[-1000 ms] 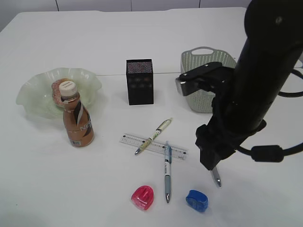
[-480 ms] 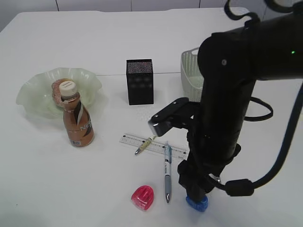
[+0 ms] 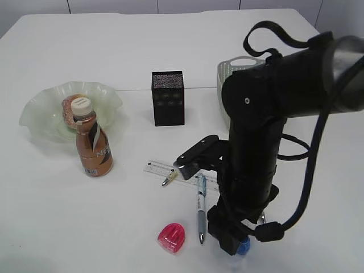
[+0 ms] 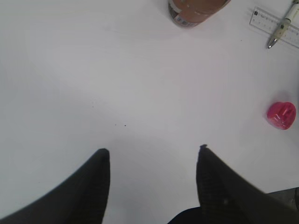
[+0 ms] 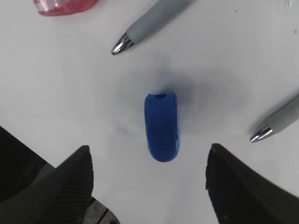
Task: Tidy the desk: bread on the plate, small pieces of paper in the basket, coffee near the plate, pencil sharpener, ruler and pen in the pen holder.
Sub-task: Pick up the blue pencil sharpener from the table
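My right gripper (image 5: 148, 148) is open, its fingers straddling the near end of a blue pencil sharpener (image 5: 161, 126) lying on the desk (image 3: 131, 227). In the exterior view the right arm covers most of that sharpener (image 3: 244, 247). A pink sharpener (image 3: 172, 237), a blue-and-white pen (image 3: 201, 207), a cream pen (image 3: 168, 180) and the clear ruler (image 3: 158, 168) lie nearby. The black pen holder (image 3: 168, 98) stands behind them. The coffee (image 3: 94, 145) stands in front of the plate (image 3: 40, 114), which holds the bread (image 3: 68, 108). My left gripper (image 4: 153, 150) is open over bare desk. The small pieces of paper are out of view.
The basket (image 3: 236, 68) stands at the back right, half hidden by my right arm. A third pen's tip (image 5: 261, 134) lies just right of the blue sharpener, another pen's tip (image 5: 122, 45) up left of it. The pink sharpener (image 4: 281, 115) sits right of my left gripper.
My right arm has swung from beside the basket leftward and toward the front edge, coming down over the blue sharpener. Nothing on the desk has moved.
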You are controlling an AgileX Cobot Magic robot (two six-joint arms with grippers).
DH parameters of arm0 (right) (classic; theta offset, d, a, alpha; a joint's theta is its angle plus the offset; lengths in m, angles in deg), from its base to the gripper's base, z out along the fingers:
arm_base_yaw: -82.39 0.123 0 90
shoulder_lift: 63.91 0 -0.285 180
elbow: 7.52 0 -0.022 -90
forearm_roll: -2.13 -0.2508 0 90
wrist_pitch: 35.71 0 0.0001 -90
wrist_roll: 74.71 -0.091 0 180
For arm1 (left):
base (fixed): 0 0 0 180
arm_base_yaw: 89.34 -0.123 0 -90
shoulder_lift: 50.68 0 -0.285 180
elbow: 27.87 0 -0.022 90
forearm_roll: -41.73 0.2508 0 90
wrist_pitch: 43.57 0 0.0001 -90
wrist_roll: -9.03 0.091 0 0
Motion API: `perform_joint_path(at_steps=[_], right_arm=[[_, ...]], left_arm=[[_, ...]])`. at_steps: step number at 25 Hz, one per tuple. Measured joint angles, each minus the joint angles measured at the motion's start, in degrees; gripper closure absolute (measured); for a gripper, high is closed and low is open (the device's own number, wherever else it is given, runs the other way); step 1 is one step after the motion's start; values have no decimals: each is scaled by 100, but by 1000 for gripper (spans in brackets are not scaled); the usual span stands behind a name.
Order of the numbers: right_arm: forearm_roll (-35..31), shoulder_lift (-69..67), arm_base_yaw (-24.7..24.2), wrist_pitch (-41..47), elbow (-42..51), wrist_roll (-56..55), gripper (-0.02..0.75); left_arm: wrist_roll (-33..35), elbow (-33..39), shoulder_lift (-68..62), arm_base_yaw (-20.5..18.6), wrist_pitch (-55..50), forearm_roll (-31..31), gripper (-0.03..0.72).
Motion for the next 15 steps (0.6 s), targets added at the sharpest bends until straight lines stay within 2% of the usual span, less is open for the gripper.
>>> perform_joint_path(at_steps=[15], right_arm=[[89, -578, 4, -455, -49, 68, 219]], left_arm=[[0, 0, 0, 0, 46, 11, 255]])
